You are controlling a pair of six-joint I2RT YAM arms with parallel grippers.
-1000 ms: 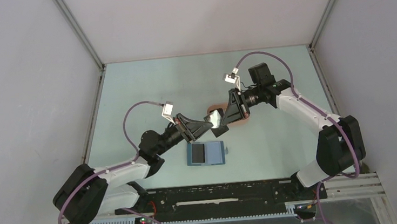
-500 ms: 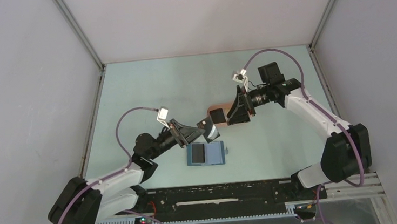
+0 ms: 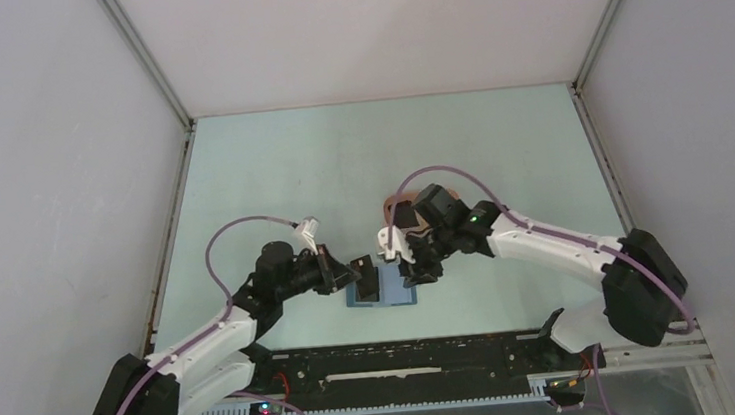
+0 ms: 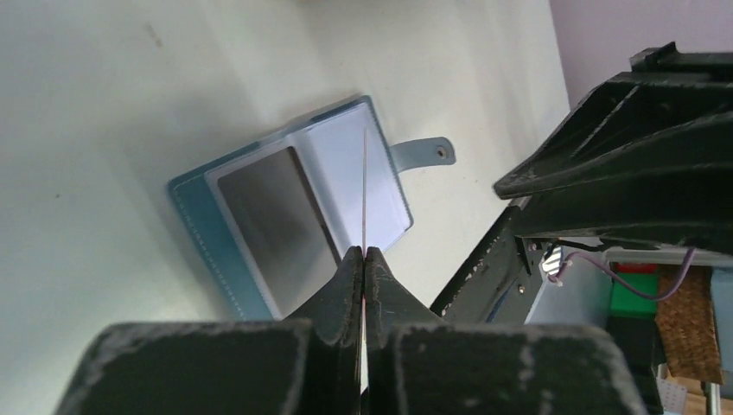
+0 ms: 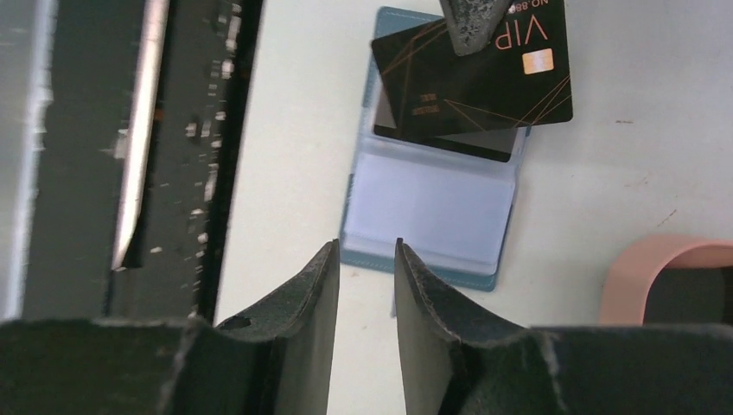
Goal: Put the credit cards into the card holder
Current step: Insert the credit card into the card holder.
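Claws, two. The left gripper (image 4: 365,252) is clenched on the one black credit card (image 5: 484,95), held on edge over the single open blue card holder (image 4: 259,207). The right gripper (image 5: 367,251) hangs released and empty by the holder's edge. One pink tray (image 5: 644,259) sits just beyond.

The black card (image 5: 484,86) in the left tool (image 4: 365,252) hangs over the card holder (image 5: 432,207), right tool (image 5: 365,246) just beside

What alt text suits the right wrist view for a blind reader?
A black VIP card, pinched by the left claw, hangs over the open blue card holder on the pale table. The right claw hovers nearer the camera, open and empty; a pink tray shows at right.
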